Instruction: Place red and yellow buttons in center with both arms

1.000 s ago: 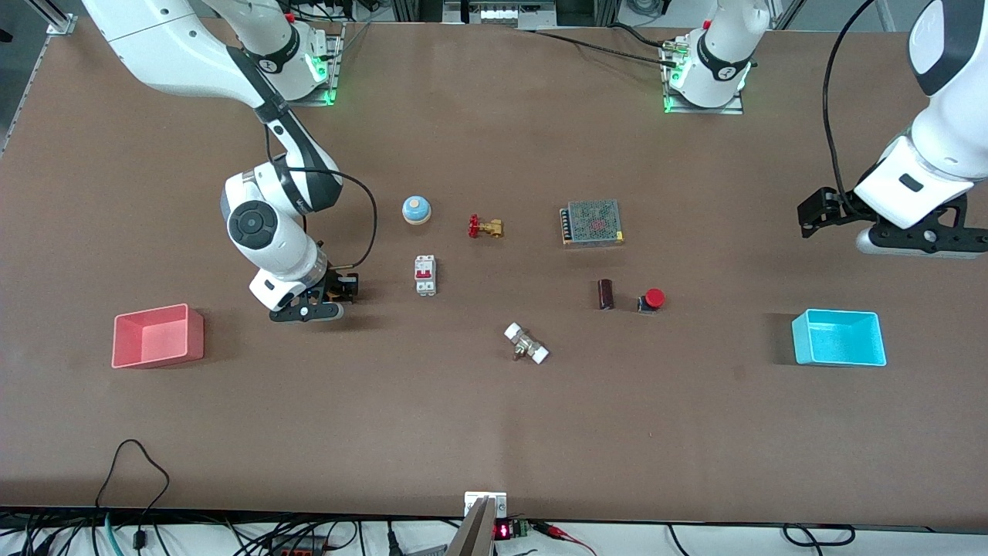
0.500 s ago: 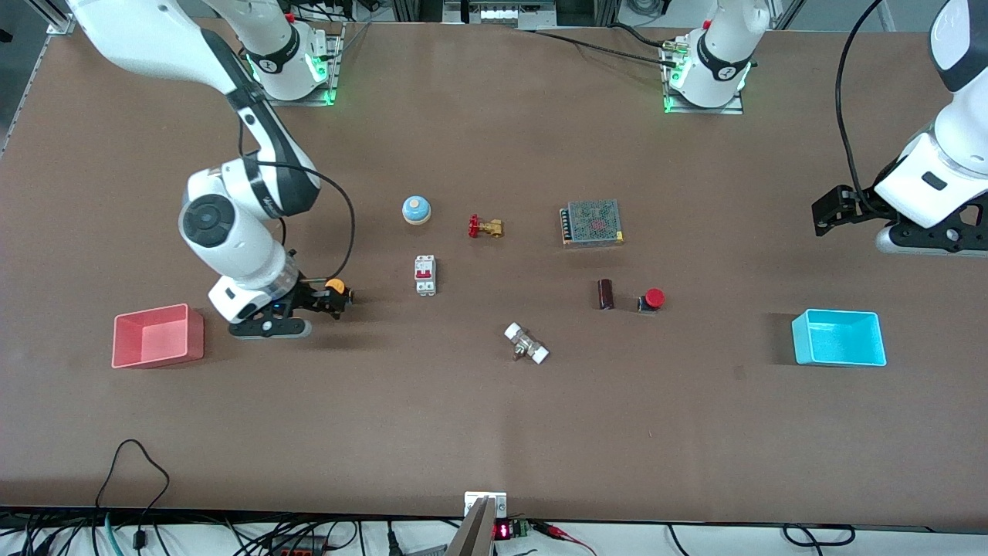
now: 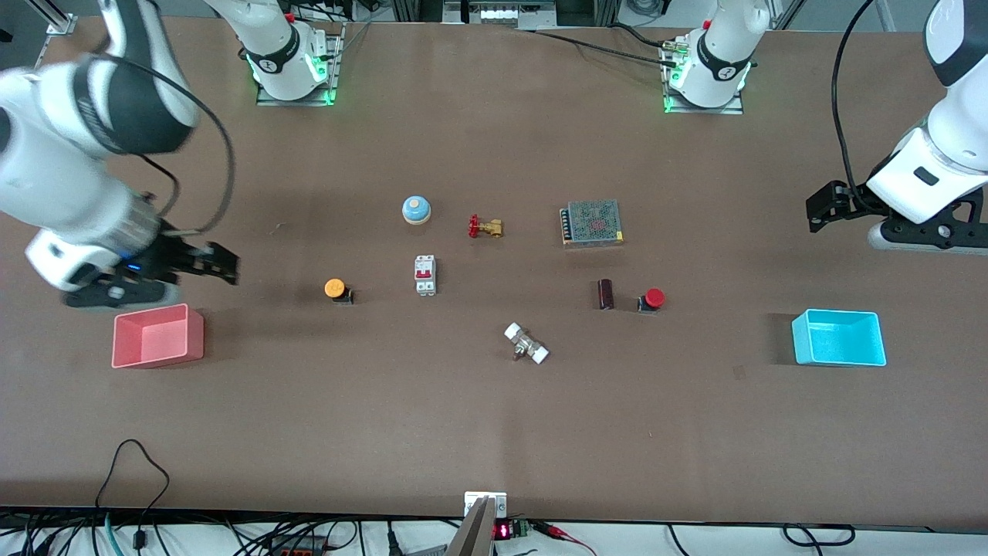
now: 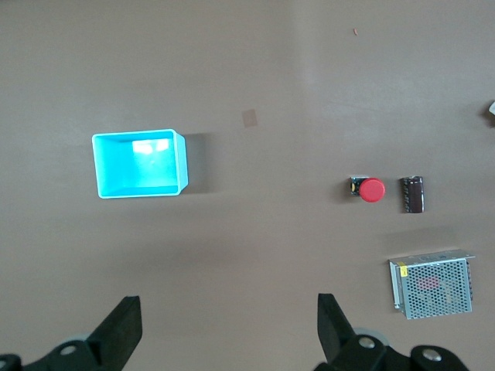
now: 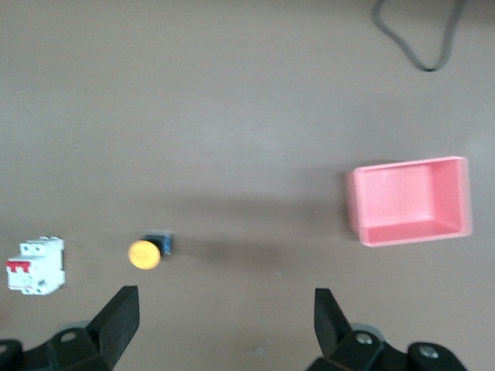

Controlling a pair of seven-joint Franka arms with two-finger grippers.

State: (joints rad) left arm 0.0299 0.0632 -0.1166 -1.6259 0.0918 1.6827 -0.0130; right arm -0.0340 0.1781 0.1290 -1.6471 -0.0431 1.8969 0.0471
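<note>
A: What differs from the earlier frames?

B: The right gripper (image 3: 220, 262) has released the yellow button (image 3: 336, 289) and risen; it now hangs over the table toward the right arm's end, above the pink bin (image 3: 158, 334), fingers spread wide and empty. The left gripper (image 3: 820, 210) has barely shifted. It waits over the left arm's end of the table, jaws apart, holding nothing.

A: Orientation of the buttons?

B: Each stands upright. On both, the cap points up and the black base down.

A: Appearance and position?

B: The yellow button has a round orange-yellow cap and sits near the white circuit breaker (image 3: 424, 275). The red button (image 3: 652, 299) has a round red cap and rests just beside the dark cylinder (image 3: 606, 294), apart from it.
</note>
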